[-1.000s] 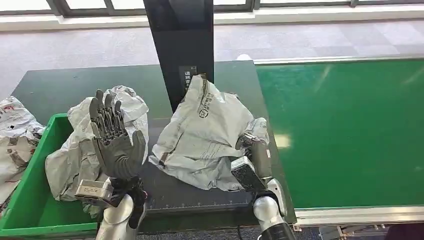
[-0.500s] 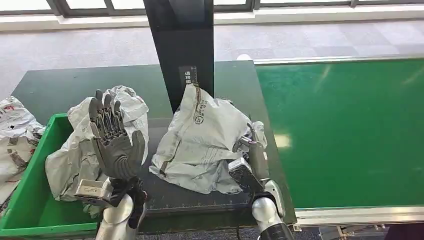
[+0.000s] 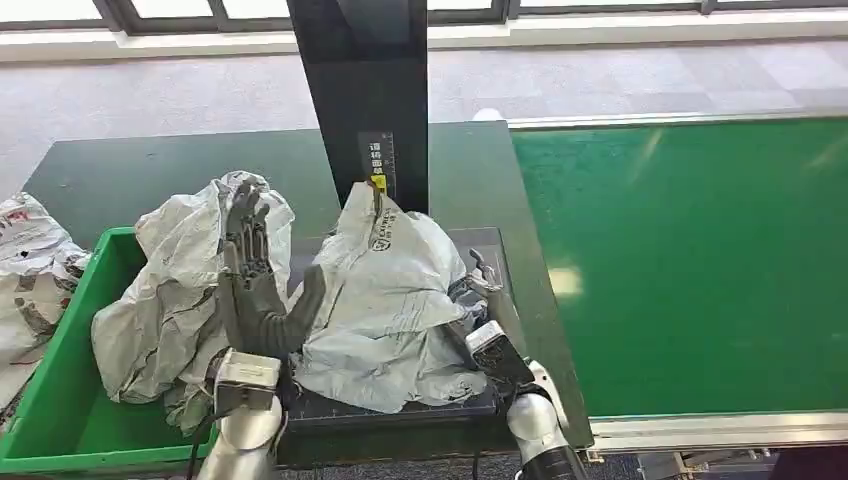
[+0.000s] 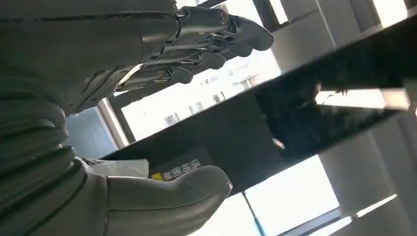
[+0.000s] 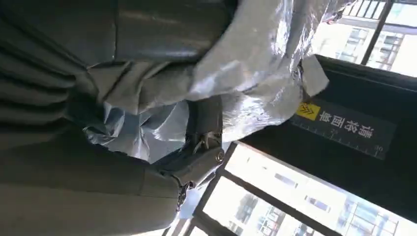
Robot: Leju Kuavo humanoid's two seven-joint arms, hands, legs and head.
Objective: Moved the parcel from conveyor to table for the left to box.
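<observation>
Your right hand (image 3: 478, 322) is open at the grey parcel's 3 o'clock edge, the film against its fingers in the right wrist view, and the parcel sits on the dark table (image 3: 470, 180) just at 6 o'clock from the black scanner post (image 3: 365, 90), off the green conveyor (image 3: 690, 260). Your left hand (image 3: 255, 290) holds nothing: fingers straight and apart, palm clear of the parcel's 9 o'clock edge. Leave the parcel flat on the table, then draw the right hand out toward 5 o'clock so no film snags. Let the left hand close only once the bag rests, and carry it toward the green bin (image 3: 55, 400) at 8 o'clock, clear of the other bag (image 3: 170, 290) there.
</observation>
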